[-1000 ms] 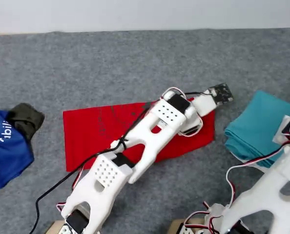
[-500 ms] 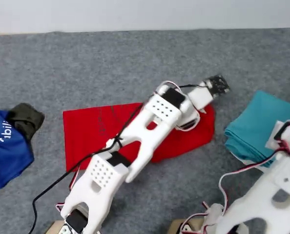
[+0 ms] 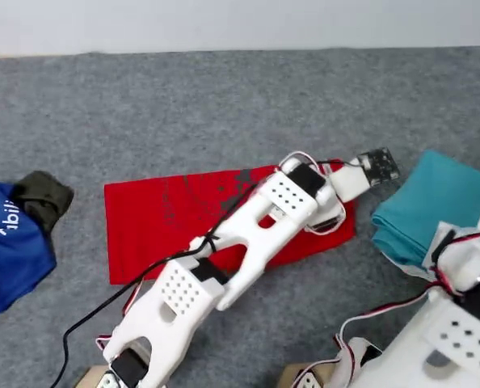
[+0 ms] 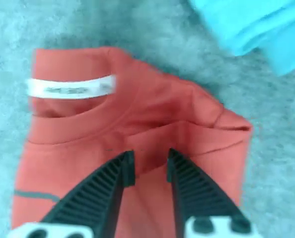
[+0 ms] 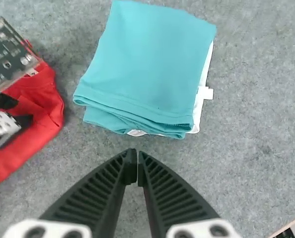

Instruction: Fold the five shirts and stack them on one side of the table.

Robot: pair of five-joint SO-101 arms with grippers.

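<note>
My left gripper [image 4: 150,159] hangs over the red shirt [image 4: 137,114] with its jaws a little apart and nothing pinched between them; red cloth shows through the gap. Just past my fingertips a folded flap of the shirt runs crosswise. Beyond that is the collar, with a white label [image 4: 70,88] sewn inside it. The label carries dark print, but it is too blurred for me to make out.

The red shirt lies flat in the middle of the grey table [image 3: 224,105], and my left arm stretches across it to the collar end. That end is the one nearest the teal shirt [image 5: 147,69].

My right gripper [image 5: 135,159] is closed on nothing, its tips meeting over bare table just in front of the teal shirt. That shirt is folded into a neat block on my right side of the table, close to the red one with a strip of grey between them. A small white tag [image 5: 205,93] sticks out at its edge; I cannot tell whether anything is written on it.

Far to my left a blue shirt [image 3: 10,242] lies crumpled with white lettering, cut off at the edge. A dark garment [image 3: 40,198] touches it.
</note>
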